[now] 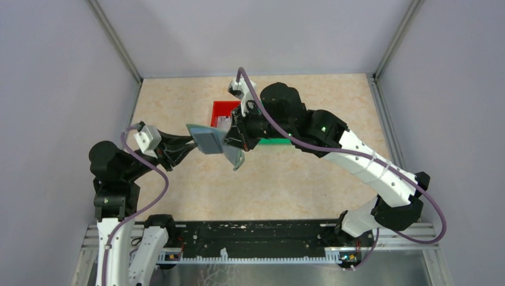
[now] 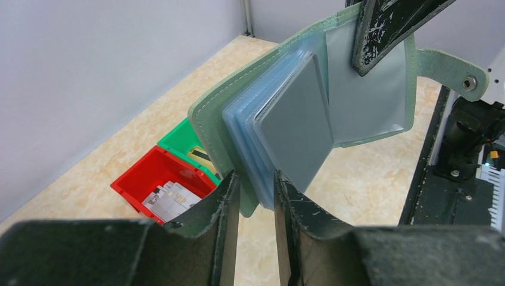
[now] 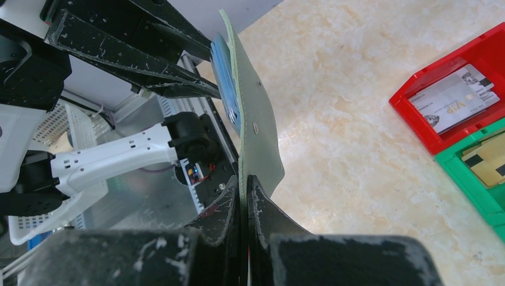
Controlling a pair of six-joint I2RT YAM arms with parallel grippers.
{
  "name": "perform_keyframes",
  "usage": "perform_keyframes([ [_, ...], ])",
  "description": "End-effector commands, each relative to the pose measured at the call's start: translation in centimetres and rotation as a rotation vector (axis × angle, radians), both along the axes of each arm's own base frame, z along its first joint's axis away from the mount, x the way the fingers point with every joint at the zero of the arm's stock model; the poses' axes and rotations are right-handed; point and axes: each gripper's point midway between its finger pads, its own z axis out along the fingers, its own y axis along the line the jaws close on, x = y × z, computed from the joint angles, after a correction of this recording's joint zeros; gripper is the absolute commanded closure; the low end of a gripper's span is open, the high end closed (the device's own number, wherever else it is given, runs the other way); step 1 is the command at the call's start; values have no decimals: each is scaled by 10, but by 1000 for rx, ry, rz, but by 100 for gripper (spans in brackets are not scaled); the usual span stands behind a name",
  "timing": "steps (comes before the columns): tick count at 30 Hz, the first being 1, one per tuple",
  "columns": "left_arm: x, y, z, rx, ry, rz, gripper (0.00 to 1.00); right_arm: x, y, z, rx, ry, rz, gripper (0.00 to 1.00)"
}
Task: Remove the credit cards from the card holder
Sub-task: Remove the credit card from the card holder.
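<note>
Card holder (image 2: 214, 128), grey-green, held open above the tabletop (image 2: 357, 179); pale blue pockets (image 2: 238, 125) fanned, one grey card (image 2: 295, 128) standing proud. Left claw (image 2: 257, 187) straddles the pockets' lower edge. Right claw (image 2: 366, 56) lies across the upper flap. Below: red bin (image 2: 140, 176) holding pale cards (image 2: 170, 199), green bin (image 2: 178, 140) touching it.

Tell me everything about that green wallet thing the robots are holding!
The card holder is a soft-looking grey-green folding wallet with stitched edges, a snap tab and pale blue clear sleeves, one showing a grey card. It hangs open above the table. The right gripper pinches its cover; the left gripper straddles the sleeves' lower edge.
</note>
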Motion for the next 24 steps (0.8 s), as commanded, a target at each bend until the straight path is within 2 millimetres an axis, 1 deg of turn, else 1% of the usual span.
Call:
perform_keyframes([
  [1,-6,-4,2,-17,5,-34,65,-12,0,43,136,-51,36,100],
  [5,-4,-3,-1,-2,-4,-25,64,-13,0,44,137,-50,39,100],
  [13,5,6,1,20,-39,48,68,-15,-1,48,151,-60,51,100],
  [16,-3,0,2,12,-25,0,65,-15,1,48,156,-61,56,100],
  [20,-24,-11,4,-7,10,-120,55,-16,1,47,157,-62,62,100],
  [24,-36,-17,3,-7,33,-194,52,-16,-1,47,160,-69,59,100],
])
